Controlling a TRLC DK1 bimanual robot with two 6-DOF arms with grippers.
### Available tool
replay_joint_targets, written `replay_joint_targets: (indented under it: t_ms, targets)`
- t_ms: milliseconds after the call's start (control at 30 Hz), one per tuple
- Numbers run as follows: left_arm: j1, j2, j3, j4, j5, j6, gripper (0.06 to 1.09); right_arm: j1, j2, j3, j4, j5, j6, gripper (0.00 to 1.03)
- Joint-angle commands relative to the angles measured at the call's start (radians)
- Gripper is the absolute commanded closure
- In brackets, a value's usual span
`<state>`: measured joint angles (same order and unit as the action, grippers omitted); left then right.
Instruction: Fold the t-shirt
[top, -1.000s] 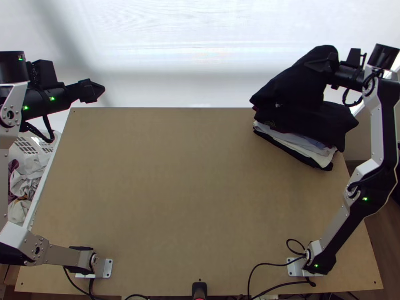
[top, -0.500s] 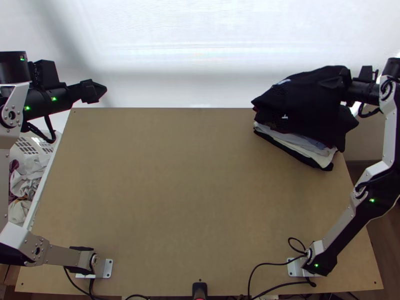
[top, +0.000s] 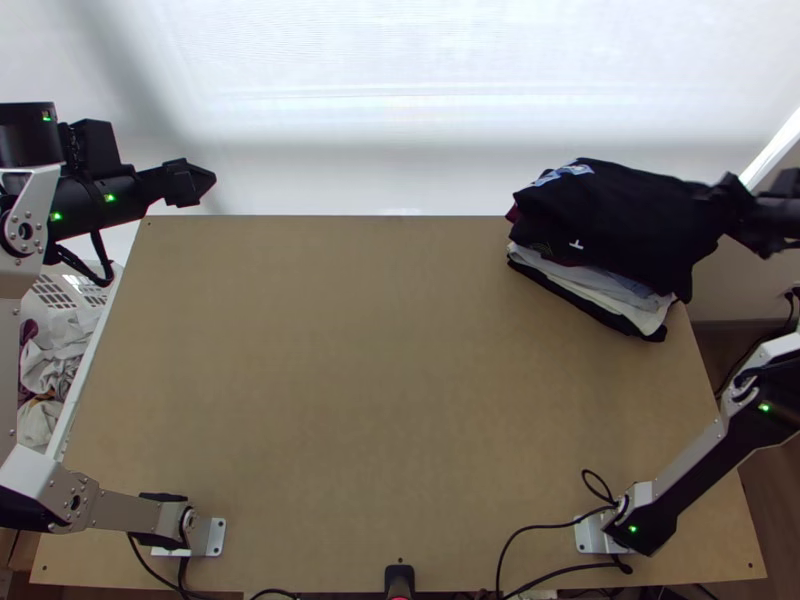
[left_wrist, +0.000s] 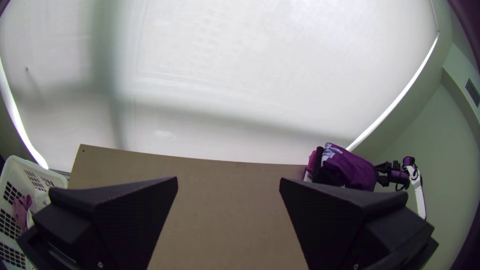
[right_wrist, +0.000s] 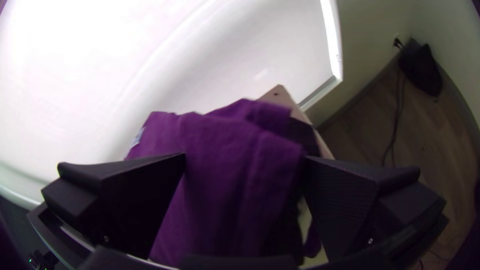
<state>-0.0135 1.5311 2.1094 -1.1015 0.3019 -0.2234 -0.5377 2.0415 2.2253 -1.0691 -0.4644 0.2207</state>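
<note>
Right now the dark t-shirt (top: 625, 215) lies as a folded bundle on top of a pile of clothes (top: 640, 312), at the far right corner of the wooden table (top: 380, 350). A pale blue and white print (top: 565, 172) shows at its far left corner, and a small white mark (rather like a letter T) sits on the near side. The right gripper (top: 738, 203) is at the bundle's right end, well away from that print. In the right wrist view the cloth is seen between its fingers; I can't tell whether either one touches it. The left gripper (top: 206, 183) is well apart from the shirt, out past the table's far left corner, and its fingers are closed. Beside the table's left edge is a white basket (top: 52, 290) with loose clothes (top: 62, 350) in it.
</note>
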Motion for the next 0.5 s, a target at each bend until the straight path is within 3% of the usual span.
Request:
replay_joint_targets:
  t_ms: [0, 67, 233, 367, 467]
  targets:
    - [0.009, -0.032, 0.0, 0.012, -0.001, -0.002, 0.1, -0.041, -0.035, -0.038, -0.028, 0.15, -0.066, 0.03]
    - [0.009, -0.034, 0.001, 0.012, -0.001, -0.004, 0.1, -0.048, -0.063, -0.064, 0.011, 0.297, -0.09, 0.03]
    - [0.009, -0.04, 0.011, 0.025, -0.003, -0.011, 0.1, -0.01, -0.207, -0.161, 0.274, 0.368, -0.09, 0.03]
    - [0.015, -0.043, 0.021, 0.025, -0.003, -0.01, 0.1, 0.113, -0.303, -0.23, 0.465, 0.409, -0.099, 0.03]
    - [0.03, -0.048, 0.023, 0.026, -0.003, -0.007, 0.1, 0.231, -0.371, -0.377, 0.695, 0.466, -0.142, 0.03]
